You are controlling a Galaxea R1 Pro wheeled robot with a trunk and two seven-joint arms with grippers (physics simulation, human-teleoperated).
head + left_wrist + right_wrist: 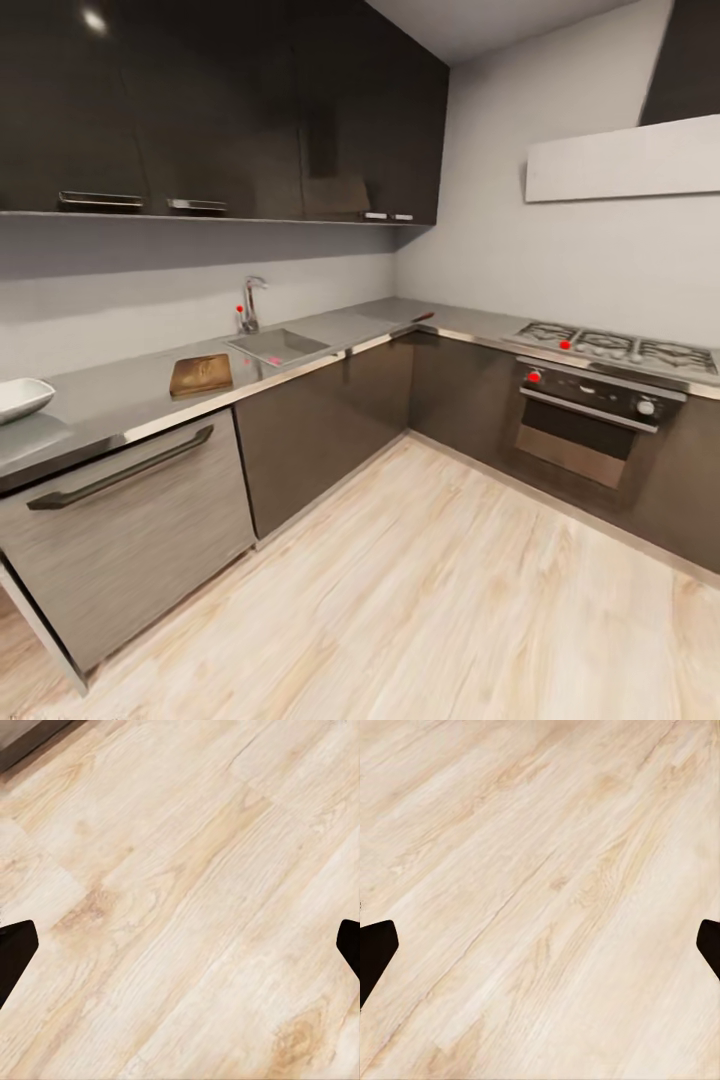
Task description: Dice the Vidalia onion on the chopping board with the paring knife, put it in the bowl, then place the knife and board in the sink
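Facing grey matte sink (280, 346), brown wooden chopping board (201, 375)

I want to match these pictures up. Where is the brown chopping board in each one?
Head view: the chopping board lies on the countertop, left of middle, between the bowl and the sink.
Left wrist view: pale wooden floor under the open left gripper.
Right wrist view: the same floor under the open right gripper.
Shared landmark: the floor, also seen below the cabinets in the head view.
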